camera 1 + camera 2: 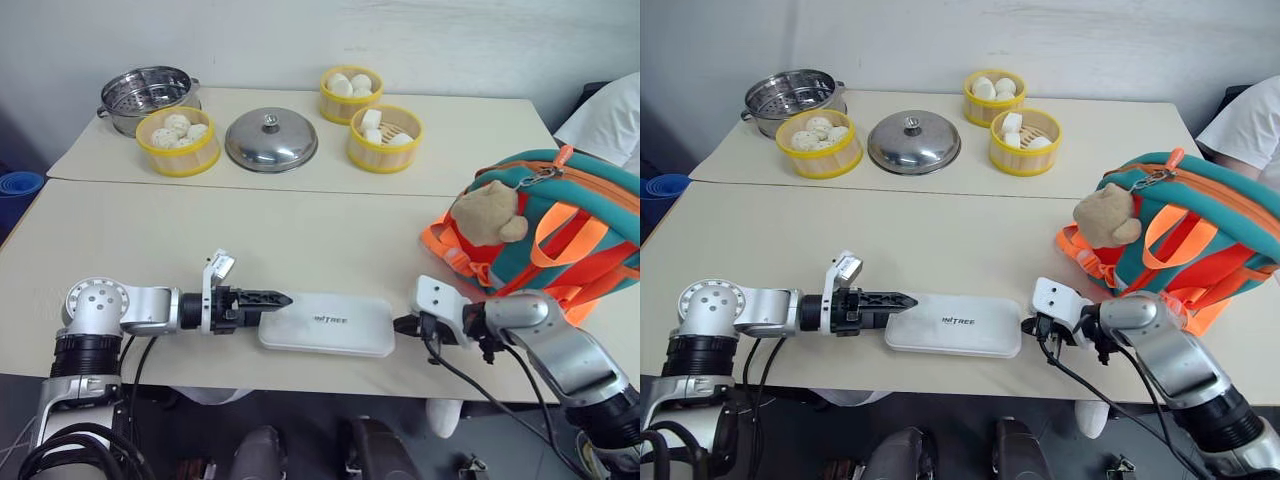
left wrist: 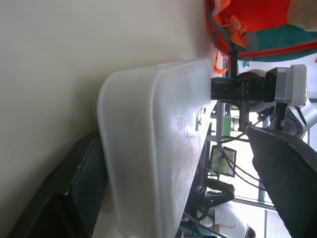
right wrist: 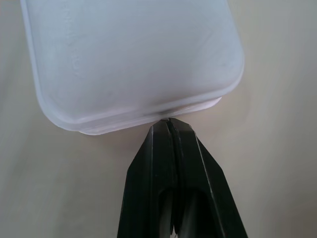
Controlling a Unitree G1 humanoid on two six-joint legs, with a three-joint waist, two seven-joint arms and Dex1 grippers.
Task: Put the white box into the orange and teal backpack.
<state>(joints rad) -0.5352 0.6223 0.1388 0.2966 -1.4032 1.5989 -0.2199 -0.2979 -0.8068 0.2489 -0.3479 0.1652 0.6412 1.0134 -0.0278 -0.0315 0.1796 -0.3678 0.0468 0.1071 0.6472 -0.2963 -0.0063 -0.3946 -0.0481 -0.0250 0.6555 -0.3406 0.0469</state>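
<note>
The white box point(image 1: 327, 323) lies flat on the near part of the table point(image 1: 300, 240), close to the front edge, its long sides running across the table and its dark lettering facing up. At its left end sits the left gripper point(image 1: 268, 299), pointing to the right along the tabletop. The left wrist view shows its two black fingers point(image 2: 282, 173) spread wide, one on each side of the box's end, with the rounded corner of the case between them; whether the pads press on the plastic cannot be told.

At the other end, the right gripper point(image 3: 170, 125) points in from the right. Its fingers are pressed together into a single black wedge, and the tip meets the box's short edge right at the rim, holding nothing.

The orange and teal backpack point(image 1: 560, 225) stands on the right side of the table, behind the right arm, well apart from the box, with a tan plush bear point(image 1: 485, 212) hanging on the side facing the box.

Along the far side of the table stand three bamboo steamers of white buns point(image 1: 178, 140), a steel pot lid point(image 1: 271, 140) and a steel steamer pot point(image 1: 147, 95).
</note>
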